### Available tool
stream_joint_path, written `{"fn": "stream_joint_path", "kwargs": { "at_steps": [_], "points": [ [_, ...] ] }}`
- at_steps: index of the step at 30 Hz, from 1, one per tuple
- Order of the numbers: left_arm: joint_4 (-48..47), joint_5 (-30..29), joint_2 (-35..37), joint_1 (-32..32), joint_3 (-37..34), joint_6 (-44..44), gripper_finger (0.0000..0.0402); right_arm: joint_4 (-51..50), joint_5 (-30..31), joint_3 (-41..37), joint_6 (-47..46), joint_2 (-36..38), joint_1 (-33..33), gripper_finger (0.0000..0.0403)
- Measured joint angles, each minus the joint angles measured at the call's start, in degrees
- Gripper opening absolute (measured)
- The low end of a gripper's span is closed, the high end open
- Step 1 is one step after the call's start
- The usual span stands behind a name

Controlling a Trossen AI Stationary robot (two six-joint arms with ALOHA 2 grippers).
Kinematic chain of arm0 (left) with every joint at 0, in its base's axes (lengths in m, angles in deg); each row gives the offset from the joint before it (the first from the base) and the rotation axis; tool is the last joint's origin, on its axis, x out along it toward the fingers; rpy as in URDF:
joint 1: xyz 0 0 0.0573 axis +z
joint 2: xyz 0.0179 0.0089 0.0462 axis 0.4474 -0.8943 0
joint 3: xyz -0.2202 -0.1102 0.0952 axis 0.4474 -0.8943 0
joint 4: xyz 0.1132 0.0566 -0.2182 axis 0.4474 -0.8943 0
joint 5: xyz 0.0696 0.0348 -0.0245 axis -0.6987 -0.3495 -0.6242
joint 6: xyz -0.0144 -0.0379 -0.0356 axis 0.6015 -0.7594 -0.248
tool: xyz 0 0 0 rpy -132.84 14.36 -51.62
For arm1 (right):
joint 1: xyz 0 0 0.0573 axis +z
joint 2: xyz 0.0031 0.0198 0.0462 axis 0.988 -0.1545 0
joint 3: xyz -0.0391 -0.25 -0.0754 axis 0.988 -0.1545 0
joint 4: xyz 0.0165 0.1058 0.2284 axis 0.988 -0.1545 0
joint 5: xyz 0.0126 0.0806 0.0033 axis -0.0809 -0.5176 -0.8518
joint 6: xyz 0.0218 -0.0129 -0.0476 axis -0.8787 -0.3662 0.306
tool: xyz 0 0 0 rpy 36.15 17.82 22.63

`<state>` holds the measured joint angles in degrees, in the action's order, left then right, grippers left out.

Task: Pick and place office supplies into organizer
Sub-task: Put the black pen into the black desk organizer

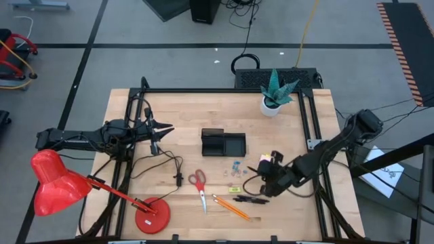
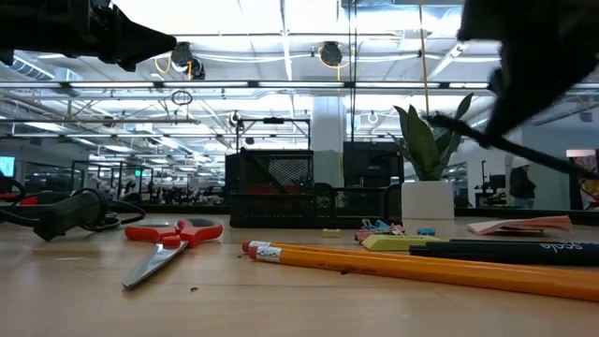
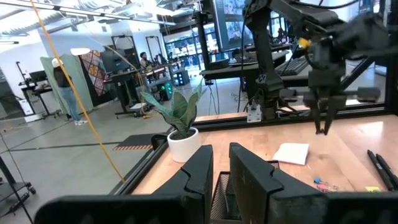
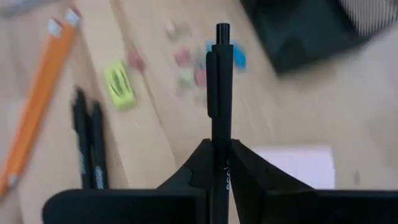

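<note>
My right gripper hangs above the table's right half, shut on a black pen. Below it two more black pens lie flat beside orange pencils, a small yellow piece, tiny clips and a pale sticky-note pad. Red-handled scissors lie flat, left of the pencils. The black organizer stands at mid-table. My left gripper waits level at the table's left, slightly open and empty, pointing at the organizer. My right gripper pinches the black pen's barrel between its two fingers. The pen lies along the fingers, and its clip end sticks out past the fingertips. The fingers slant down from the table's right side. The pen is lifted clear of the table.
A red desk lamp with its round base fills the near left corner. A white plant pot stands at the far right. Black cables trail across the left half. Bare wood lies between the organizer and the scissors.
</note>
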<state>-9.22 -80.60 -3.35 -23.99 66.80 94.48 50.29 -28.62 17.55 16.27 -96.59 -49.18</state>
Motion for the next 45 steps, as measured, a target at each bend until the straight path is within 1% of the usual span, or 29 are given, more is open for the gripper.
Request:
{"fn": "stream_joint_path", "kwargs": {
  "at_steps": [4, 10, 12, 16, 20, 26, 29, 35, 38, 45],
  "points": [
    [0.0, 0.0, 0.0, 0.0, 0.0, 0.0, 0.0063, 10.16, 0.29, 0.04, 13.25, 3.13, -3.85, 0.0021],
    [-0.02, 0.0, 0.0, 0.0, 0.0, 0.0, 0.0063, 26.71, -0.46, 0.15, 31.97, 5.05, -10.36, 0.0026],
    [-0.01, 0.0, 0.01, 0.0, 0.0, 0.0, 0.0063, 30.38, -1.89, 0.15, 36.81, 5.12, -12.93, 0.0025],
    [-0.02, 0.0, 0.02, 0.0, 0.0, 0.01, 0.0063, 37.4, -5.04, 0.15, 43.17, 5.1, -17.99, 0.0025],
    [-0.01, 0.0, 0.0, 0.0, 0.0, 0.48, 0.0063, 42.02, -10.75, 0.15, 46.83, 5.05, -23.33, 0.003],
    [-0.02, -0.02, 0.02, 0.0, 0.0, 0.81, 0.0063, 45.71, -17.85, 0.17, 48.67, 3.94, -31.77, 0.0025],
    [0.0, 0.0, 0.0, 0.0, 0.0, 0.8, 0.0063, 48.74, -22.04, 0.17, 48.57, 1.79, -35.78, 0.0025],
    [0.33, -0.46, 0.02, 0.0, 0.0, 0.79, 0.0063, 60.94, -29.84, 0.22, 47.76, -5.0, -40.84, 0.0029],
    [0.37, -0.48, 0.0, 0.0, 0.0, 1.87, 0.0063, 64.69, -31.87, 1.04, 48.18, -8.47, -41.98, 0.0026],
    [0.42, -0.52, 0.0, 0.0, 0.0, 2.32, 0.0063, 64.81, -31.65, 6.0, 52.1, -17.89, -42.13, 0.0028]
  ]
}}
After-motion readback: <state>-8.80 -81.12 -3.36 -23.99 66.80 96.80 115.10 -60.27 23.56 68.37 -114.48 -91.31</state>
